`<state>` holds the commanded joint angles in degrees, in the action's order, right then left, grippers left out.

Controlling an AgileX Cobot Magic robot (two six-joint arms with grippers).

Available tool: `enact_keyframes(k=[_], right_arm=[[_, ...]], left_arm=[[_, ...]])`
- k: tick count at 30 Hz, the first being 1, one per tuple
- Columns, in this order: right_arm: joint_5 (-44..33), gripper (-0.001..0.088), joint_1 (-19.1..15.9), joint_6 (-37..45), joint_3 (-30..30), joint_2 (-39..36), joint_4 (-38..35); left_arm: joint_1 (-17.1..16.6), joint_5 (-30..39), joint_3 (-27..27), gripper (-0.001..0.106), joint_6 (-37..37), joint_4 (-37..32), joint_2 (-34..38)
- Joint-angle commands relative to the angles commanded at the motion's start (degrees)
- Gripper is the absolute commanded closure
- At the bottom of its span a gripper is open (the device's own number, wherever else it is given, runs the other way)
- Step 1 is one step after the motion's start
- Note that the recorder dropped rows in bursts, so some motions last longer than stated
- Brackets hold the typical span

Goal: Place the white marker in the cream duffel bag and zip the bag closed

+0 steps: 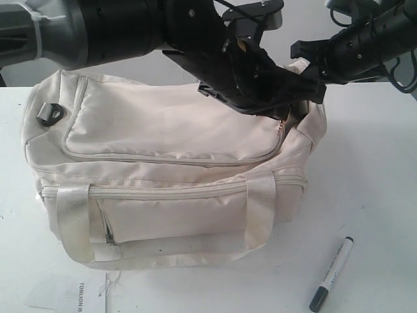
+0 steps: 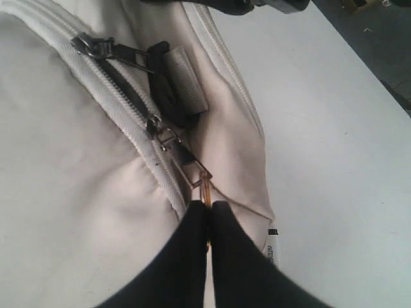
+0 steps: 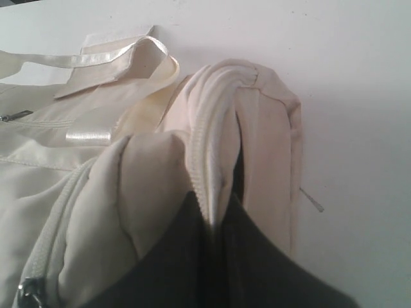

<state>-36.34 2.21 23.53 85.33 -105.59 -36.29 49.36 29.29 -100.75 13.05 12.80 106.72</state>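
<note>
Marker (image 1: 331, 282), white barrel, dark cap, well apart from claws. Left claw (image 2: 209, 215) pinches zip pull (image 2: 204, 187) of cream bag (image 1: 163, 130); right claw (image 3: 212, 221) pinches bag end seam.

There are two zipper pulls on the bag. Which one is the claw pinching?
The golden pull, pinched by the left claw. The dark grey pull lies free, farther along the cream duffel bag.
</note>
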Motion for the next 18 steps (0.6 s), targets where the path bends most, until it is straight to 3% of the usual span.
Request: enact_keyframes(k=[18], right_arm=[[-0.23, 0.0868, 0.00, -0.22, 0.00, 0.00, 0.23]], left_arm=[[0.13, 2.32, 0.00, 0.105, -2.57, 0.00, -1.66]])
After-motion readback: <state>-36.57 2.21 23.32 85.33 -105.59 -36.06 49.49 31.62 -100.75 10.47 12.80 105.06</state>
